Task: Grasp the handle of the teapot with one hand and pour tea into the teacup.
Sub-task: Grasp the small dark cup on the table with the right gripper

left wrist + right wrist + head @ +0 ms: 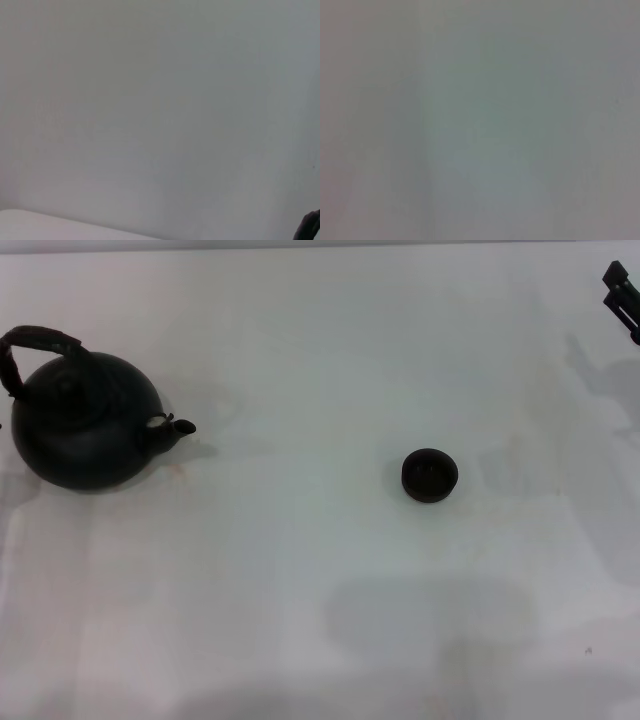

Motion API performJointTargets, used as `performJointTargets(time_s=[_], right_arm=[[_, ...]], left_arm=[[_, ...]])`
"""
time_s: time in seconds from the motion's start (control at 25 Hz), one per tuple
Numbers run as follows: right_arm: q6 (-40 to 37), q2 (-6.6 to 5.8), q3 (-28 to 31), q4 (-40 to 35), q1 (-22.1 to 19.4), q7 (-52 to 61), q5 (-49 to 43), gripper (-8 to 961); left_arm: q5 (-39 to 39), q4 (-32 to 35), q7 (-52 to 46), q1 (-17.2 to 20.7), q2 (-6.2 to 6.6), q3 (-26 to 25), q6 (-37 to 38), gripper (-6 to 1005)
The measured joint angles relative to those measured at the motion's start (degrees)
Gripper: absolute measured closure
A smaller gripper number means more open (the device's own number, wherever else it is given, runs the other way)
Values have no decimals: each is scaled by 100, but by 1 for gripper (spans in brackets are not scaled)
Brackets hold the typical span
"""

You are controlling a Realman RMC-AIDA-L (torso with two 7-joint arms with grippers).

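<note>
The teapot (85,430) stands upright at the table's left side, round and matte black, with its short spout (180,426) pointing right toward the teacup. Its arched handle (40,340) rises over the lid, and nothing is holding it. The small dark teacup (430,474) sits alone right of centre, well apart from the teapot. Only a black part of my right gripper (622,295) shows, at the far right edge and well away from both objects. My left gripper does not appear in any view.
The white table (300,570) stretches wide between and in front of the teapot and the cup. The left wrist view holds only pale surface and a dark shape (309,227) at its edge that I cannot identify. The right wrist view shows only blank pale surface.
</note>
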Motion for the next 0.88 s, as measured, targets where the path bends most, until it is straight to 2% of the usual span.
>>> performJointTargets(time_s=[0.52,0.68,0.88], right_arm=[[16,-17,71,66,-45,574,114,95],[-137,-41,15,-12,-59,1479,25,95],[-249,-64,-162,-498,-66,2547,-444,96]], left_arm=[[-67,-15,0,27,3,0,-19,124],[-67,-13,1,32,3,0,-22,124],[-67,8,1,46,9,0,-26,124]])
